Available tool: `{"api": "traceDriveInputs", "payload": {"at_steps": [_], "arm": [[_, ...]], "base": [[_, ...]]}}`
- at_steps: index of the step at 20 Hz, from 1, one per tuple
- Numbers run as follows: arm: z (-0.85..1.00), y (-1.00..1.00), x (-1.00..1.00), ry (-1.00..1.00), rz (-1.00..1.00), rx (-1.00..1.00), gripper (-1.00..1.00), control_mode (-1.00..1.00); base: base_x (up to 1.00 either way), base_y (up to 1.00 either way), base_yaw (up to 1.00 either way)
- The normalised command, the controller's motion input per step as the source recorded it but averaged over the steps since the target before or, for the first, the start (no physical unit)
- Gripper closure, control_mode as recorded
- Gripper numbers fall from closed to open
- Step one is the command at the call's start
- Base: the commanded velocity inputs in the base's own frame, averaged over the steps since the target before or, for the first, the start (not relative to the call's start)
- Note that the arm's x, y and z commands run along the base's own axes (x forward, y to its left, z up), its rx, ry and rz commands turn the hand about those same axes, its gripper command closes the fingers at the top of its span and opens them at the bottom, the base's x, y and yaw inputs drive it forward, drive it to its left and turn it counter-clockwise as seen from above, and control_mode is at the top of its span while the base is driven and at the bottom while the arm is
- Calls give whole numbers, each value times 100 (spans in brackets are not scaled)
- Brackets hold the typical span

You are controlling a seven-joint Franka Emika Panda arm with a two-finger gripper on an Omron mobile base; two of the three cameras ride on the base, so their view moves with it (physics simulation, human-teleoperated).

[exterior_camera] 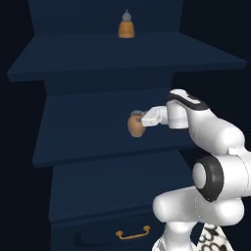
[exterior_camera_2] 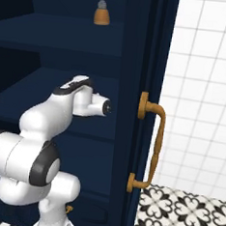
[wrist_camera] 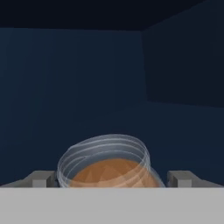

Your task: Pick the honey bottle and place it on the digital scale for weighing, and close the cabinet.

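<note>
Between the spread gripper [wrist_camera: 112, 178], honey bottle [wrist_camera: 109, 168] half-hidden

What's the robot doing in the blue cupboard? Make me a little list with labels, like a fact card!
Place: inside the cabinet, on its middle shelf
Honey bottle: honey bottle sits on that shelf, right between the fingers
Gripper: gripper open, one fingertip on each side of the jar, not squeezing yet
Upper shelf: orange bottle with a grey cap
Door: cabinet door stands open, brass handle showing
Below: drawer with a brass handle
</note>
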Motion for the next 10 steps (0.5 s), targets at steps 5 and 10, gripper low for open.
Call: {"api": "traceDriveInputs", "payload": {"at_steps": [5,10], "arm": [[-11,5,9,2,0,0,100,-100],[-18,9,1,2,0,0,100,-100]], "base": [[0,0,0],[0,0,0]]}}
